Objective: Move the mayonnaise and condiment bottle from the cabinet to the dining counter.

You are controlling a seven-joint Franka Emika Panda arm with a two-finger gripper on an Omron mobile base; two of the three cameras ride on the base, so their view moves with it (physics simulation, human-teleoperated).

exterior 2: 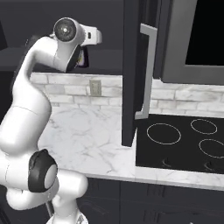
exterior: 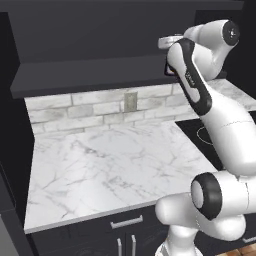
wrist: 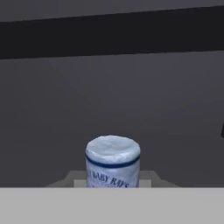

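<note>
Clearly the first pick is in hand. At the upper left of the right base view the gripper (exterior 2: 83,57) reaches up to the cabinet (exterior 2: 131,65), beside its open door. In the hand view the mayonnaise (wrist: 113,159) sits at bottom centre against the dark interior. The jaws stand narrow, and I judge them closed on the jar. The next move calls for a level draw-back clear of the door, then a carry to the dining counter.

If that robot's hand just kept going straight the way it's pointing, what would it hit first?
Probably nothing new: a whitish, blue-banded jar already sits right at the hand, likely held between the shut fingers. Past it, the dark back wall of the cabinet comes next, though depth is hard to judge.
</note>
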